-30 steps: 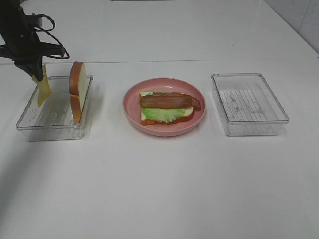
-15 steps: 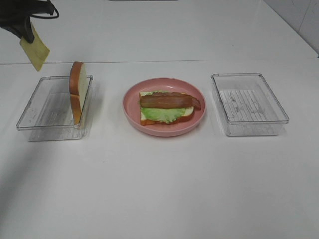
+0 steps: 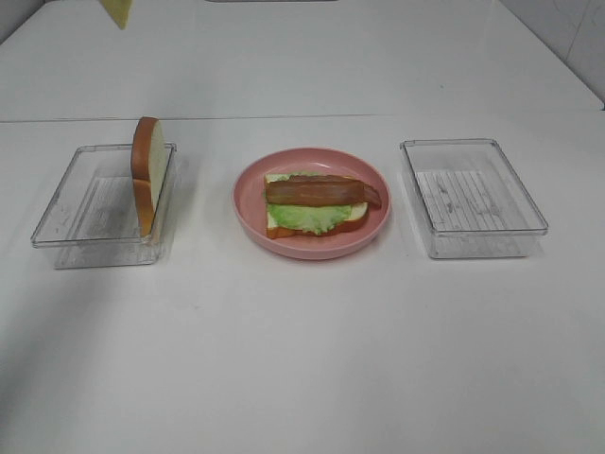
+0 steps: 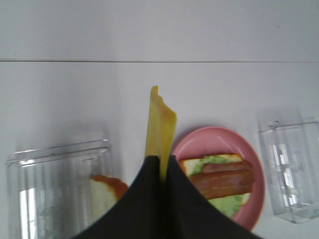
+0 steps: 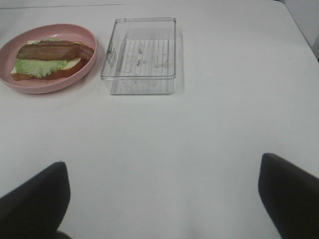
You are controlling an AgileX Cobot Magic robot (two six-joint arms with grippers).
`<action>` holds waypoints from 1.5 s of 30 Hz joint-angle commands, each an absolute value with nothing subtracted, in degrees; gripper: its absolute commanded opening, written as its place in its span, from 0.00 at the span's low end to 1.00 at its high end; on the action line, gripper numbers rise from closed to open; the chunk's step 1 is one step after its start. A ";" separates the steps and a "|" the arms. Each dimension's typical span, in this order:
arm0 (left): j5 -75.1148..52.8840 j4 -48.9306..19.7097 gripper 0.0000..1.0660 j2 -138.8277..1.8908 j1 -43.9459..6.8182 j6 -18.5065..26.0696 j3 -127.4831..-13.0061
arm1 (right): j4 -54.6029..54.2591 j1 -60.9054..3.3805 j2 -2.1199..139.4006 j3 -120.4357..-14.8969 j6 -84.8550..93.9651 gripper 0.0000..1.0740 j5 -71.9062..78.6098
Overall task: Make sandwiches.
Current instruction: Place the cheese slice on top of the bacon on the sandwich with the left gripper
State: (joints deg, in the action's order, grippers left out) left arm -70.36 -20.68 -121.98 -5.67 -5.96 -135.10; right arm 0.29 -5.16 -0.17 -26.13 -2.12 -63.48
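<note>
On the pink plate (image 3: 312, 250) lies a partly built sandwich: a bread slice (image 3: 352, 217), green lettuce (image 3: 304, 218) and bacon (image 3: 317, 190) on top. Another bread slice (image 3: 146, 178) stands on edge in the left clear tray (image 3: 57, 222). Only a corner of the yellow cheese (image 3: 118, 11) shows at the top left edge of the high view. In the left wrist view my left gripper (image 4: 160, 167) is shut on the cheese (image 4: 160, 127), high above the tray and the plate (image 4: 199, 140). My right gripper (image 5: 162, 199) stands open and empty over bare table.
An empty clear tray (image 3: 473, 197) sits right of the plate, also seen as the tray (image 5: 142, 55) in the right wrist view beside the plate (image 5: 45, 87). White table surrounds everything.
The left gripper has lifted the cheese up from the left tray until the arm left the high view at the top. The right arm and the plate are unchanged.
</note>
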 commanded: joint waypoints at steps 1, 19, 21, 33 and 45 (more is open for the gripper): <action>-69.50 -25.27 0.00 -121.58 -9.68 -5.10 -136.13 | 0.74 -5.04 -1.72 -25.95 -1.60 0.89 -62.97; -62.80 -28.25 0.00 -126.45 -25.38 -4.01 -136.02 | 0.74 -5.04 -1.72 -25.95 -1.60 0.89 -62.97; -62.62 -28.88 0.00 -128.29 -27.22 -4.18 -136.02 | 0.74 -5.04 -1.72 -25.95 -1.60 0.89 -62.97; -62.85 -29.34 0.00 -135.62 -30.71 -5.50 -136.02 | 0.74 -5.04 -1.72 -25.95 -1.60 0.89 -62.97; -62.51 -29.74 0.00 -142.84 -31.05 -6.76 -136.02 | 0.74 -5.04 -1.72 -25.95 -1.60 0.89 -62.97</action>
